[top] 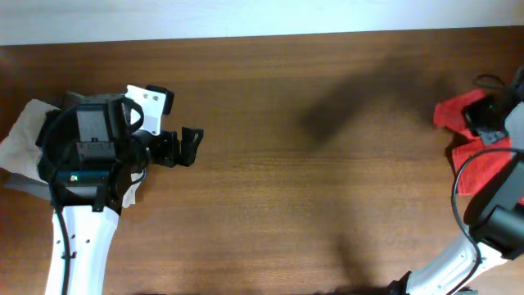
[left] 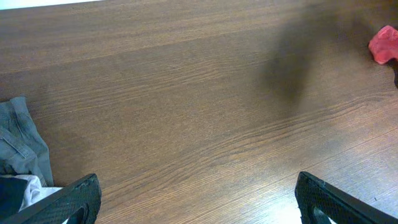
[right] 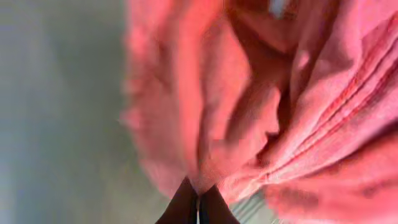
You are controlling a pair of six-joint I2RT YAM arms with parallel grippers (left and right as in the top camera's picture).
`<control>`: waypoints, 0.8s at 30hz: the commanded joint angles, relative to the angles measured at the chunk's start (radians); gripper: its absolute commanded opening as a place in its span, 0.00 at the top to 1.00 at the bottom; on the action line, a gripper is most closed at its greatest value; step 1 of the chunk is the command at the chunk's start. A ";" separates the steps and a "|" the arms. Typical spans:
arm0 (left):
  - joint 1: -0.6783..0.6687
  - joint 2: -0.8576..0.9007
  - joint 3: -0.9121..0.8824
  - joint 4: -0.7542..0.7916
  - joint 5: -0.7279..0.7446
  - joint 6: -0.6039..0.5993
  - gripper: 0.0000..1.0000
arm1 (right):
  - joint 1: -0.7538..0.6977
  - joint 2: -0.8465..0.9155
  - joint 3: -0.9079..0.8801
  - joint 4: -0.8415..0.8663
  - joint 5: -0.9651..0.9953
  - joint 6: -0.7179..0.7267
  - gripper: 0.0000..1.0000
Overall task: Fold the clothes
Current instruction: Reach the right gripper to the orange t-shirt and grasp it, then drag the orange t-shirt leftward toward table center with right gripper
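Observation:
The clothes (top: 460,113) are a crumpled red heap at the table's far right edge, with more red cloth (top: 485,166) just in front of it. My right gripper (top: 490,123) is down in this heap. In the right wrist view the red cloth (right: 261,93) fills the middle and right of the frame, and the right gripper (right: 198,200) is shut, pinching a fold of it between its dark fingertips. My left gripper (top: 190,146) hangs open over bare wood at the left, far from the red cloth. Its fingers (left: 69,200) stand wide apart with nothing between them, and the red cloth (left: 384,45) shows small in the distance.
A pile of pale and grey garments (top: 23,135) lies at the table's left edge beside the left arm; its grey cloth (left: 18,142) shows in the left wrist view. The brown wooden table (top: 327,188) stretches between the two arms.

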 commanded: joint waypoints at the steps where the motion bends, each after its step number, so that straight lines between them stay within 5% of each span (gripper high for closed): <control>1: -0.002 0.003 0.023 0.008 0.014 -0.008 0.01 | 0.060 -0.208 0.111 -0.035 -0.036 -0.118 0.96; 10: -0.002 0.001 0.023 0.007 0.014 0.007 0.01 | 0.228 -0.478 0.133 -0.108 -0.037 -0.148 0.96; 24: -0.002 -0.040 0.058 0.013 0.014 0.007 0.01 | 0.890 -0.565 0.132 -0.173 -0.114 -0.392 0.96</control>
